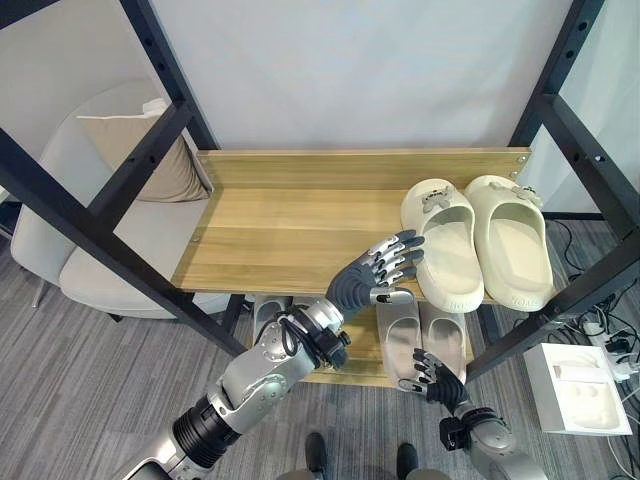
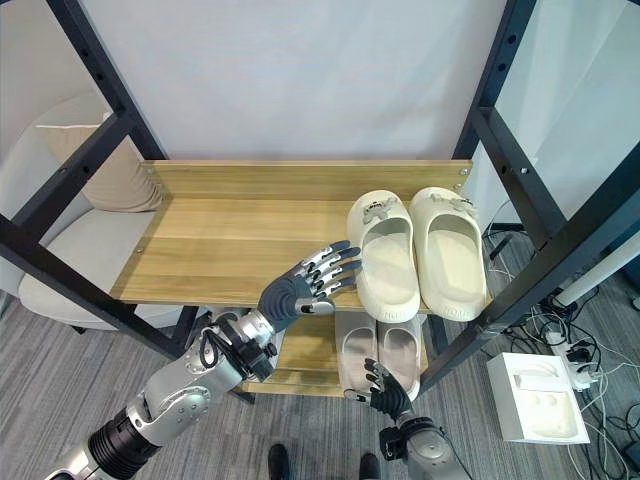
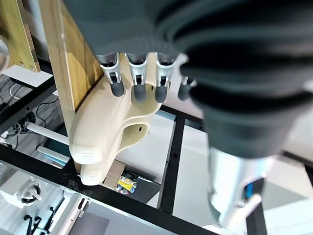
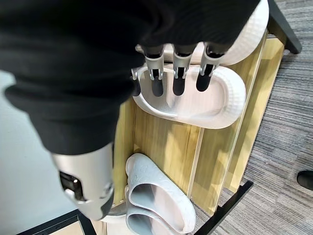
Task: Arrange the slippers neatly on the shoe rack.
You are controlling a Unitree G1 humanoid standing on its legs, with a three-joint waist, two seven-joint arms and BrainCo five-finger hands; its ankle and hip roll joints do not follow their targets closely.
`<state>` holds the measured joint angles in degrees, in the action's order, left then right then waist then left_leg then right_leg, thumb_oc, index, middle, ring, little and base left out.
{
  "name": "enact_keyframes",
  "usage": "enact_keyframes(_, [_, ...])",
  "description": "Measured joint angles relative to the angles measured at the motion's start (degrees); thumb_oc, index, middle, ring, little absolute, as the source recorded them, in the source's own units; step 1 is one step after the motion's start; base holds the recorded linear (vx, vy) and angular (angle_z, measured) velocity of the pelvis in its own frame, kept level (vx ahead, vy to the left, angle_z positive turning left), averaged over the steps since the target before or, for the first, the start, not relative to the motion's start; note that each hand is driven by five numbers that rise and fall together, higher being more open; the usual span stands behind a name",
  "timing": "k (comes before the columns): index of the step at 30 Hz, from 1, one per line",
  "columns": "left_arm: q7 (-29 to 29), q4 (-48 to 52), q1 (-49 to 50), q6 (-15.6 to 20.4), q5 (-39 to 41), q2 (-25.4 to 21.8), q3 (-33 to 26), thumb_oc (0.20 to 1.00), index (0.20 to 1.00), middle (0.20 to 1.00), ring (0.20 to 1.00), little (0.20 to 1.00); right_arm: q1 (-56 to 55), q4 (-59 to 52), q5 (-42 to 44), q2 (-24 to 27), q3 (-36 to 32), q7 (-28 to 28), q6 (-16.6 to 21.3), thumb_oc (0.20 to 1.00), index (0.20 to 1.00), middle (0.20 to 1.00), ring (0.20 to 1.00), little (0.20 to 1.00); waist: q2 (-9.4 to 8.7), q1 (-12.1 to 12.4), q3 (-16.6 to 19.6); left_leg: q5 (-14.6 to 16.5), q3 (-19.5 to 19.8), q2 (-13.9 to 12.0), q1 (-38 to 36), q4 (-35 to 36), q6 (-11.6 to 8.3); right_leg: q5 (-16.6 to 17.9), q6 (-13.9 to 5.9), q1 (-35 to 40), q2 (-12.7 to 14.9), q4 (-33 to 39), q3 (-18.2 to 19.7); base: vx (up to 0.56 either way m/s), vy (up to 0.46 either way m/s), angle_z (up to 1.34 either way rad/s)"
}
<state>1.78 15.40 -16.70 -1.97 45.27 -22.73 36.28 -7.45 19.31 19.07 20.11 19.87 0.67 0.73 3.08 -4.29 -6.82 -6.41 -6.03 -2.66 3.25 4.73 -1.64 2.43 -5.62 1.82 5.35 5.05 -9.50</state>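
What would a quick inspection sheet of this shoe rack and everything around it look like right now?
Surface: wooden top shelf of a black-framed shoe rack, bare on its left side; a lower shelf sits beneath.
Job's things: cream slippers side by side on the right of the top shelf; a beige pair and a grey pair on the lower shelf.
Clutter: nothing seen on the shelves.
Hands: left hand open, fingers straight, next to the left cream slipper; right hand open, low over the beige pair.
Cables: wires and a power strip on the floor at right.
Surroundings: chair with cushion at left, white box at right, grey carpet, pale wall.
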Motion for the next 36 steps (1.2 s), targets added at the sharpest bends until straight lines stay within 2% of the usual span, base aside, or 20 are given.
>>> enact_keyframes(3, [-0.51, 0.00, 0.34, 0.10, -1.44, 0.83, -0.85, 1.000, 1.000, 1.000, 1.000, 1.000, -0.04, 0.00, 0.02, -0.06, -0.01, 0.34, 0.05, 1.000, 1.000, 1.000, 1.000, 1.000, -0.03, 0.10, -0.02, 0.00, 0.00, -0.01, 0.00, 0.00, 0.00, -0.01, 0.02, 0.10, -0.01, 0.00, 0.00, 0.00, 0.000, 0.00])
enact_keyframes(6, [-2.22, 0.21, 2.00, 1.29, -1.41, 1.70, -5.40, 1.000, 1.000, 1.000, 1.000, 1.000, -0.10, 0.02, 0.09, -0.44, -0.11, 0.92, 0.13, 1.000, 1.000, 1.000, 1.000, 1.000, -0.22, 0.14, -0.33, 0.00, 0.07, -0.03, -0.39, 0.00, 0.00, -0.03, 0.03, 0.79, -0.05, 0.00, -0.06, 0.00, -0.006, 0.01])
enact_keyframes(8, [-3.83, 0.40, 3.32, 3.67, -1.34, 3.24, -9.57, 1.000, 1.000, 1.000, 1.000, 1.000, -0.10, 0.03, 0.17, -0.85, -0.15, 1.68, 0.46, 1.000, 1.000, 1.000, 1.000, 1.000, -0.47, 0.30, -0.51, 0.00, 0.53, -0.01, -0.42, 0.00, 0.00, -0.33, 0.02, 1.03, -0.09, 0.00, -0.15, 0.00, -0.008, 0.10])
enact_keyframes(11, [-4.01, 3.88, 3.52, 6.40, -1.10, 2.67, -13.94, 1.000, 1.000, 1.000, 1.000, 1.000, -0.06, 0.54, 0.49, -1.13, -0.12, 1.69, 1.74, 1.000, 1.000, 1.000, 1.000, 1.000, -0.92, 0.82, -0.78, 0.00, 0.84, 0.00, -0.41, 0.00, -0.01, -0.39, 0.08, 1.05, -0.11, 0.00, -0.25, 0.01, 0.011, 0.06])
enact_keyframes(16, [2.93, 13.83, 3.08, 8.30, -1.06, -2.77, -12.62, 1.000, 1.000, 1.000, 1.000, 1.000, 0.91, 4.81, 0.67, -1.15, 0.05, 0.75, 2.72, 1.000, 1.000, 1.000, 1.000, 1.000, -1.13, 1.66, -0.87, 0.00, 0.99, 0.27, -1.14, 0.00, 0.02, -0.04, 0.57, 2.13, -0.02, -0.01, -0.49, 0.01, 0.010, 0.03])
enact_keyframes(19, [8.01, 15.23, 1.40, 8.45, -1.98, -7.85, -6.26, 1.000, 1.000, 1.000, 1.000, 1.000, 3.40, 9.18, 0.51, -0.96, 1.60, -0.28, 2.68, 1.000, 1.000, 1.000, 1.000, 1.000, -1.08, 1.74, -0.80, 0.02, 1.53, 0.31, -1.24, 0.00, 0.02, -0.06, 0.55, 2.50, -0.03, 0.00, -1.39, 0.01, 0.026, 0.09])
enact_keyframes(22, [12.31, 11.25, -1.60, 6.90, -7.73, -12.60, 2.51, 1.000, 1.000, 1.000, 1.000, 1.000, 5.78, 10.72, -0.10, -1.13, 3.21, -1.56, 2.63, 1.000, 1.000, 1.000, 1.000, 1.000, -0.86, 1.68, -0.66, 0.04, 2.02, 0.29, -1.31, 0.00, -0.02, -0.26, 0.41, 2.67, -0.02, 0.00, -1.54, 0.01, 0.011, 0.06])
enact_keyframes(28, [16.47, -1.19, 1.49, 5.86, -17.92, -12.20, 6.27, 1.000, 1.000, 1.000, 1.000, 1.000, 5.92, 10.71, -2.15, -1.19, 4.23, -2.72, 2.66, 1.000, 1.000, 1.000, 1.000, 1.000, 0.15, 1.45, 0.15, 0.04, 1.97, 0.20, -1.23, 0.02, -0.02, -0.34, 0.62, 2.26, -0.04, -0.01, -1.48, 0.00, 0.000, 0.00])
enact_keyframes(31, [16.89, -5.09, 3.89, 4.96, -22.43, -11.77, 6.48, 1.000, 1.000, 1.000, 1.000, 1.000, 5.39, 10.58, -2.20, -1.10, 4.18, -2.74, 2.66, 1.000, 1.000, 1.000, 1.000, 1.000, 0.20, 1.20, 0.26, 0.02, 1.94, 0.15, -1.24, 0.01, -0.01, -0.27, 0.72, 2.25, -0.08, -0.01, -1.48, 0.00, 0.000, 0.00])
enact_keyframes(33, [16.91, -7.24, 5.43, 5.66, -25.34, -10.99, 6.33, 1.000, 1.000, 1.000, 1.000, 1.000, 5.23, 10.43, -2.21, -0.98, 4.13, -2.75, 2.65, 1.000, 1.000, 1.000, 1.000, 1.000, 0.16, 1.10, 0.66, 0.02, 1.83, 0.18, -1.24, 0.02, -0.02, -0.26, 0.74, 2.21, -0.06, -0.02, -1.45, 0.00, 0.004, -0.02])
enact_keyframes(35, [16.55, -14.74, 9.73, 5.47, -28.91, -9.47, 6.22, 1.000, 1.000, 1.000, 1.000, 1.000, 4.23, 9.02, -2.21, -0.96, 3.82, -2.73, 2.69, 1.000, 1.000, 1.000, 1.000, 1.000, -0.19, 0.38, 1.56, 0.03, 1.60, 0.09, -1.25, 0.03, -0.02, -0.32, 0.70, 2.11, -0.08, -0.01, -1.42, -0.02, 0.007, -0.07])
enact_keyframes(36, [15.32, -21.31, 15.64, 6.58, -32.21, -7.00, 2.50, 1.000, 1.000, 1.000, 1.000, 1.000, 3.11, 7.54, -2.21, -0.72, 3.11, -2.70, 2.65, 1.000, 1.000, 1.000, 1.000, 1.000, -0.24, 0.24, 1.81, 0.06, 1.20, 0.04, -1.29, 0.35, -0.03, -0.44, 0.66, 1.98, -0.07, -0.01, -1.32, -0.02, 0.002, -0.12])
